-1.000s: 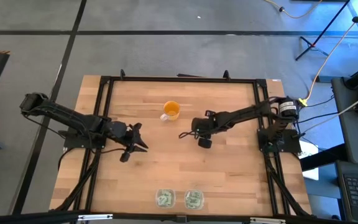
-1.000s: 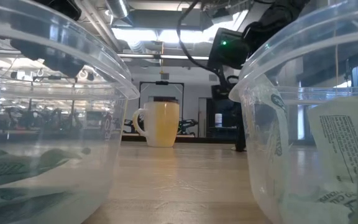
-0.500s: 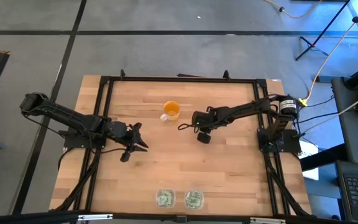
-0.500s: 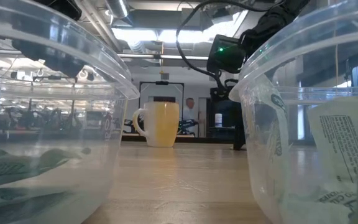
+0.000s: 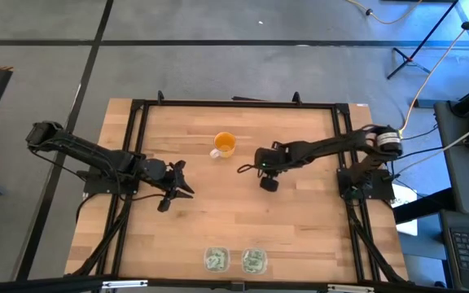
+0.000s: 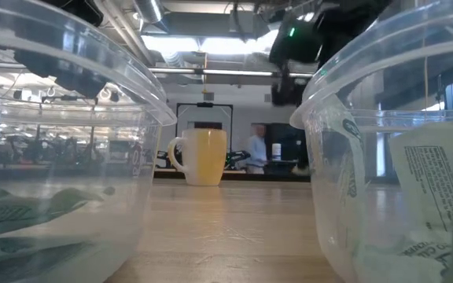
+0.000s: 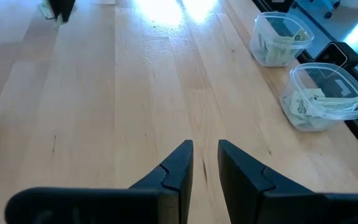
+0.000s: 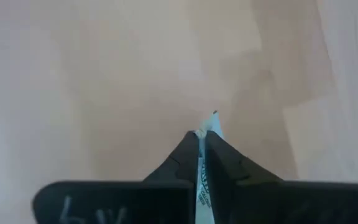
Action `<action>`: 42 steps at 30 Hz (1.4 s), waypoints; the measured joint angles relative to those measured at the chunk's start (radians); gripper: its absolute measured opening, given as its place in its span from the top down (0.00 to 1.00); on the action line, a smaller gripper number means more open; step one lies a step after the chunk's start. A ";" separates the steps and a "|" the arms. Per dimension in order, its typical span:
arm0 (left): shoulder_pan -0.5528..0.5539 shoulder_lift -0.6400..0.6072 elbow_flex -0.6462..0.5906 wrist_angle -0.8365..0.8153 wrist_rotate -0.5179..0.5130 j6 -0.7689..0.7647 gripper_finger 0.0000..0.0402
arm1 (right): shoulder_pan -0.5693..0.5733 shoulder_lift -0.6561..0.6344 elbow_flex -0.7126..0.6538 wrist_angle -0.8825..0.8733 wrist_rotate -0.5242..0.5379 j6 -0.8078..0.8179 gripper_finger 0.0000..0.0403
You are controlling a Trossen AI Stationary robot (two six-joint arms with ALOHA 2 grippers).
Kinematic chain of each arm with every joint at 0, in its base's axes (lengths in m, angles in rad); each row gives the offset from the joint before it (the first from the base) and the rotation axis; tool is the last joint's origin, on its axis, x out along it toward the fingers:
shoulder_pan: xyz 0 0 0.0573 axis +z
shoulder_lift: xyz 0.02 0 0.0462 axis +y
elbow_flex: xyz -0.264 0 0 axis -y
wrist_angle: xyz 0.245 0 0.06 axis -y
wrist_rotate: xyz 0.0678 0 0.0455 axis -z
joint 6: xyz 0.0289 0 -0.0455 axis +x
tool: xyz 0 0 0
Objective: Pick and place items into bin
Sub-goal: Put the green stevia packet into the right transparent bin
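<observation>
Over the table's middle, to the right of the orange cup (image 5: 224,144), my right gripper (image 5: 243,168) hangs shut on a thin pale green and white packet (image 8: 214,124), which shows edge-on between its fingers. Two clear bins (image 5: 216,260) (image 5: 254,260) stand at the table's near edge, with packets (image 7: 328,106) lying inside them. My left gripper (image 7: 205,158) waits above the table's left part, its fingers a little apart with nothing between them. My right gripper pinches the packet between its two fingers (image 8: 188,155), coming steeply from above. The packet stands edge-on in the hold, and one corner (image 8: 214,116) sticks out past the fingertips. It is lifted clear of the wood below.
The orange cup (image 6: 203,156) stands upright on the far middle of the table. A black frame (image 5: 137,110) runs along the table's edges. Bare wood lies between the grippers and the bins. A person (image 6: 255,149) shows far off in the room behind.
My right gripper has risen from the table; in the low view it has climbed out of the space beside the cup to the picture's top. In the high view it has stayed over about the same spot on the table.
</observation>
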 joint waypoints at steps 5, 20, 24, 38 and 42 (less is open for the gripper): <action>0.000 0.000 0.000 0.000 -0.004 0.000 0.83 | 0.112 -0.136 0.000 0.052 -0.180 0.122 0.96; 0.000 0.000 0.000 0.008 -0.026 0.000 0.83 | 0.563 -0.181 0.002 0.683 -0.286 0.257 0.97; 0.000 0.000 0.000 0.008 -0.026 0.000 0.83 | 0.601 -0.100 0.002 0.748 -0.286 0.301 0.97; 0.000 0.000 0.000 0.008 -0.026 0.000 0.82 | 0.606 0.108 0.002 0.802 -0.283 0.468 0.97; 0.000 0.000 0.000 0.006 -0.026 0.001 0.82 | 0.610 0.119 0.002 0.795 -0.286 0.470 0.97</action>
